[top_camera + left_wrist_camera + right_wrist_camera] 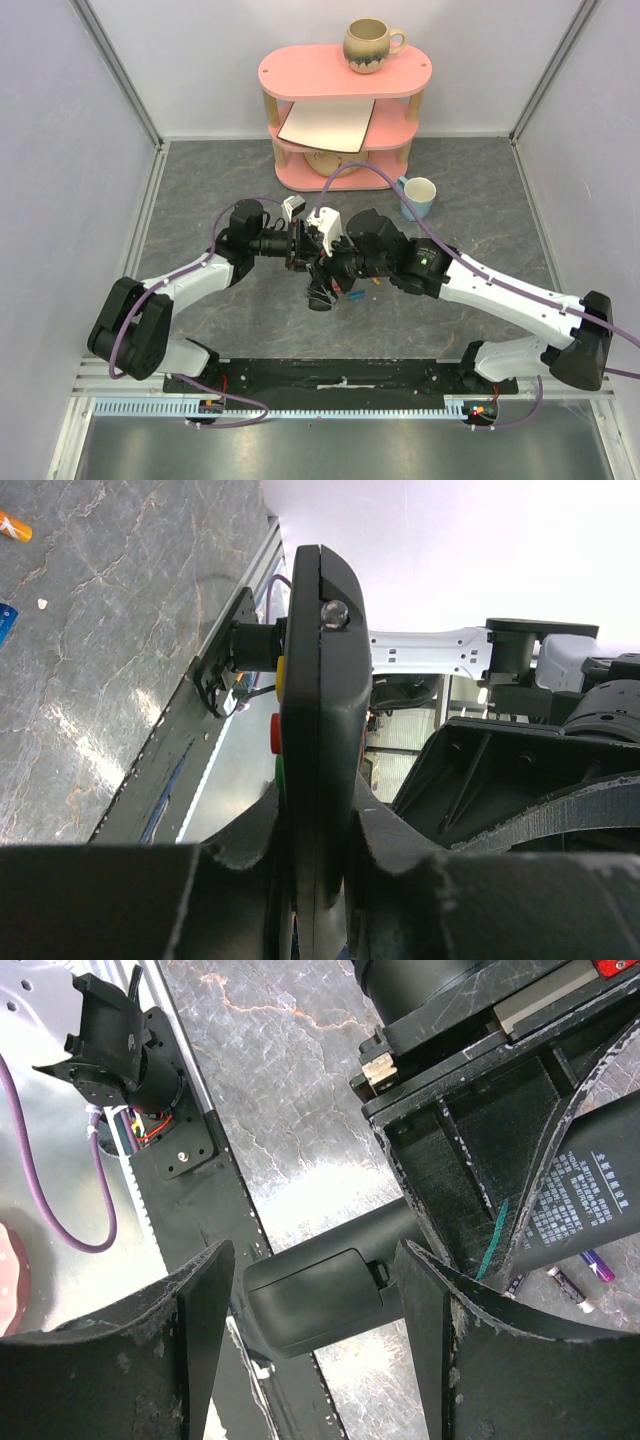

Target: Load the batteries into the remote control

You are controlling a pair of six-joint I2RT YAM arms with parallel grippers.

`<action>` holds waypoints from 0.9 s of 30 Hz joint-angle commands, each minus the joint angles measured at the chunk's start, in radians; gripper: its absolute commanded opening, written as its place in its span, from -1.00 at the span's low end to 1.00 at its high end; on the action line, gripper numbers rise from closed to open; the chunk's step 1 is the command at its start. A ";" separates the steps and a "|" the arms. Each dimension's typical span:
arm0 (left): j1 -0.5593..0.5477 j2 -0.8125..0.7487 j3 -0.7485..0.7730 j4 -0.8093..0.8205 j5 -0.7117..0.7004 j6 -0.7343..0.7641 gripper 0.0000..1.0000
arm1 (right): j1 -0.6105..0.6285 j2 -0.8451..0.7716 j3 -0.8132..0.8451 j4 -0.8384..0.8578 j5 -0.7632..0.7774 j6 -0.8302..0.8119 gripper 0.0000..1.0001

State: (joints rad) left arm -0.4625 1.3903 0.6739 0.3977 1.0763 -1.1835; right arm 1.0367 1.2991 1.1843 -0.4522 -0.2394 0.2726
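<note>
My left gripper (320, 900) is shut on the black remote control (320, 720), which it holds edge-on above the table, with yellow, red and green buttons showing on its left side. The remote's far end with the closed battery cover (315, 1300) lies between the fingers of my right gripper (315, 1315), which stands open around it with a gap on the left. Batteries lie on the grey tabletop: an orange one (12, 525), a blue one (3, 620) and purplish ones (565, 1285). From above, both grippers meet at the table's middle over the remote (320, 290).
A pink three-tier shelf (340, 75) stands at the back with a brown mug (370, 45) on top and a white board inside. A white and blue cup (420, 195) stands to its right. The black base rail (340, 378) runs along the near edge.
</note>
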 commanded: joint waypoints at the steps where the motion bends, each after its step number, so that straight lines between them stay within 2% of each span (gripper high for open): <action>1: -0.005 -0.011 0.055 0.061 0.030 -0.054 -0.96 | 0.000 -0.024 -0.038 -0.017 -0.034 0.011 0.46; 12: -0.005 -0.013 0.062 0.059 0.031 -0.059 -0.96 | 0.000 -0.043 -0.058 -0.042 -0.020 0.004 0.46; 27: -0.005 -0.011 0.082 0.056 0.028 -0.064 -0.96 | 0.008 -0.001 -0.058 -0.054 -0.106 -0.001 0.46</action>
State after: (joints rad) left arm -0.4667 1.3945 0.6815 0.3923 1.0771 -1.1862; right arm 1.0359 1.2644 1.1465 -0.4416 -0.2699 0.2687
